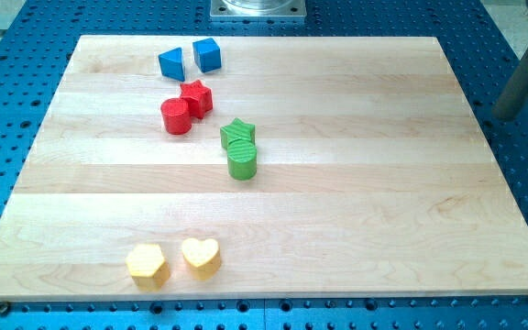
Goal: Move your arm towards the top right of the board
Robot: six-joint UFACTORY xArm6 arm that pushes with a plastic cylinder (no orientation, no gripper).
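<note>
Looking from the near edge: the wooden board (337,183) lies on a blue perforated table (521,183). My tip (505,115) is the lower end of a dark grey rod slanting in from the view's right edge, off the board, just past its right edge at the far end, over the blue table. No pincer on this rig, only the rod, so nothing to report as spread or pinching.

Blocks all well apart from the tip:
- blue triangle (171,63) and a blue cube (207,55), far left of centre, just beside each other.
- red cylinder (177,116) touching the red star (196,96).
- green star (237,132) touching the green cylinder (243,159), mid-board.
- yellow hexagon (146,264) and yellow heart (201,257), near edge, left.

Judgement: the task looks essentially done, maybe overshot. The rod sits beyond the far right corner region rather than over it. If anything is left, it is a small shift left, back onto the board. No block stands near that path.
</note>
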